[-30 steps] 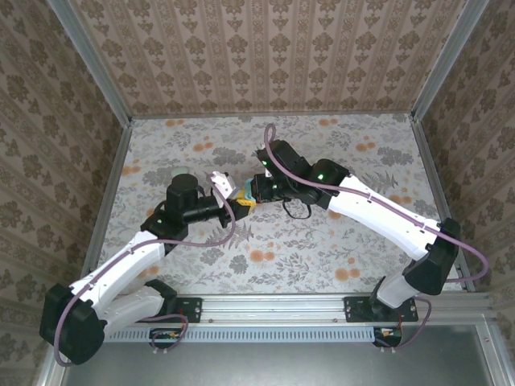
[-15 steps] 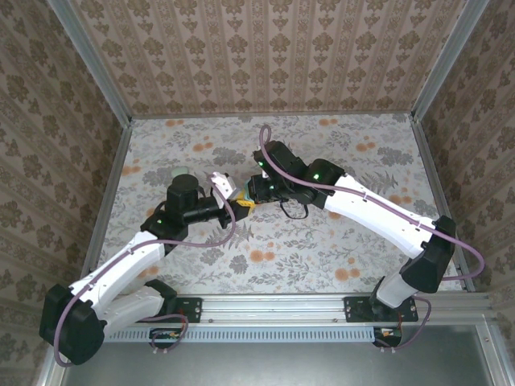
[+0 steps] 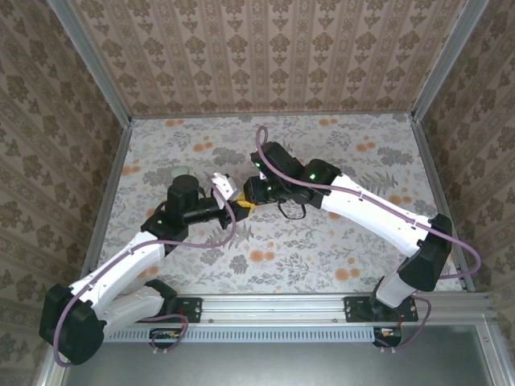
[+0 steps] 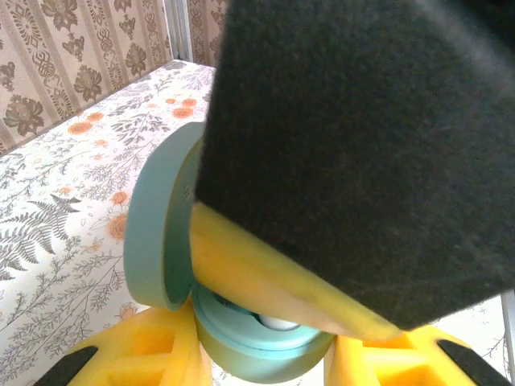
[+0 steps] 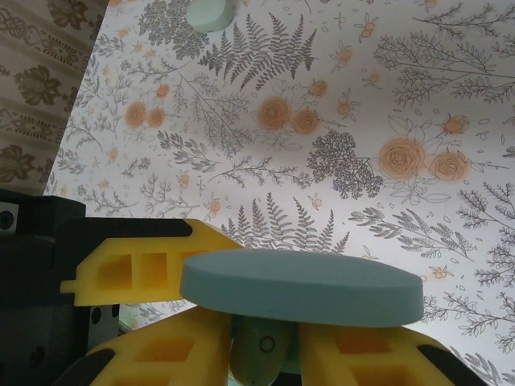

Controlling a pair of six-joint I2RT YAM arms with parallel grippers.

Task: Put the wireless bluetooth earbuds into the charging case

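My left gripper (image 4: 269, 355) is shut on the charging case (image 4: 241, 366), which is held up above the table with its teal lid (image 4: 153, 233) swung open to the left. My right gripper (image 5: 265, 354) hangs directly over the open case; its yellow finger (image 4: 265, 273) and black body cover most of the case's top. A pale mint earbud (image 5: 261, 346) sits between the right fingers, just under the lid's edge (image 5: 302, 285), and the jaws stand slightly parted around it. In the top view both grippers meet at the case (image 3: 244, 203).
A small pale mint rounded piece (image 3: 182, 171) (image 5: 208, 12) lies on the flowered table behind the left arm. Papered walls with metal rails (image 3: 113, 201) close in the left, back and right sides. The left gripper's finger (image 5: 137, 269) crowds the right wrist view.
The right arm has edged a little left onto the case, and its jaws have loosened around the earbud. The left arm and the case have stayed put.
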